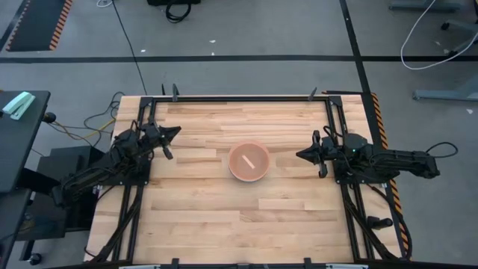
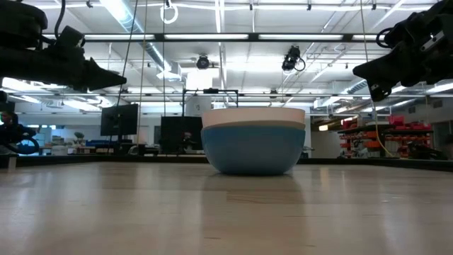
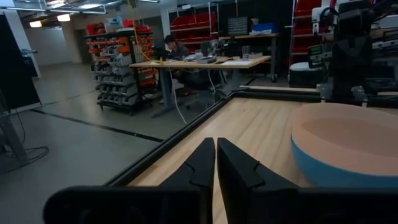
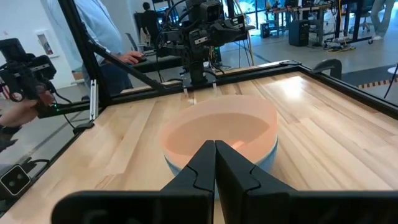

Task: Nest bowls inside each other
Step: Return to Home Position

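- Workshop floor (image 1: 246, 30) of grey concrete with black tape lines runs around a pale wooden table (image 1: 202, 217) framed in dark rails.
- Off past the table's edge, the left wrist view shows shelves (image 3: 115, 68) loaded with bins and a person (image 3: 173, 46) sitting at a desk (image 3: 205, 62).
- Near the middle of the tabletop, the three bowls stand as one nested stack, upright.
- On top sits the salmon-pink bowl (image 1: 240, 169), open side up; from above it hides the two beneath it.
- From table height the grey-white bowl (image 2: 253, 125) shows only as a thin band under the top rim, seated inside the blue bowl (image 2: 253, 152), which rests on the wood and carries the lot.
- At the table's left side is the left gripper (image 1: 178, 131), pointing in toward the stack and well apart from it, up off the wood; its fingers (image 3: 202, 163) are pressed together with nothing between them.
- At the right side is the right gripper (image 1: 298, 155), facing the stack from the opposite direction, also raised and clear of the bowls; its fingers (image 4: 200, 163) are likewise pressed together and empty.
- Neither arm touches any bowl.
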`<state>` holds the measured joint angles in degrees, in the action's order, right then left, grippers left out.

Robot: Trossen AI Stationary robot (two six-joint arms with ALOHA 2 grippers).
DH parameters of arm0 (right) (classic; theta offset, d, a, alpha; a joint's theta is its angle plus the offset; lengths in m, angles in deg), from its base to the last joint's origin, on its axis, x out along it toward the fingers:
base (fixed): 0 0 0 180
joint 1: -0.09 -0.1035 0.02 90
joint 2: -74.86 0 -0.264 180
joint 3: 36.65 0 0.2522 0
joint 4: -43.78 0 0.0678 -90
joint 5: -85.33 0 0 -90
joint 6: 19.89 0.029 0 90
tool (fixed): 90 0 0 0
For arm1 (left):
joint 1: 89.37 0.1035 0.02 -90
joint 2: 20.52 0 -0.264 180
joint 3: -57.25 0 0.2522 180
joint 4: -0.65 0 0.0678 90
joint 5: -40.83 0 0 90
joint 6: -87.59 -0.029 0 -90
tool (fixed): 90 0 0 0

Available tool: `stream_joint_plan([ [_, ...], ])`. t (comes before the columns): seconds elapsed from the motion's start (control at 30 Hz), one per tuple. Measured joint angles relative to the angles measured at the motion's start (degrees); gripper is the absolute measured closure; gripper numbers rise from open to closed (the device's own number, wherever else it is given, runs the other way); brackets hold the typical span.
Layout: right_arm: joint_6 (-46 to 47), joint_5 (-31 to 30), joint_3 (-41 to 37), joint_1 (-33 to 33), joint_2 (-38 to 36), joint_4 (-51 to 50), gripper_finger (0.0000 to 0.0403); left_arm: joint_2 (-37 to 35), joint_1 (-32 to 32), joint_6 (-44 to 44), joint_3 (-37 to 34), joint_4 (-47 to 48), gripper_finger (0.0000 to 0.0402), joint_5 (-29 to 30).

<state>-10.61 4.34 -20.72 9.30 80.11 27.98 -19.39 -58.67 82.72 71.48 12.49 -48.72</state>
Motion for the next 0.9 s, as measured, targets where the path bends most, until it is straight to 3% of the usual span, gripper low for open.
stream_joint_plan([
  [0.9, 0.0, 0.0, 0.0, 0.0, 0.0, 0.0, 0.0387, 0.0, 0.0, 0.2, 0.0, -0.3, 0.0370, -0.1],
])
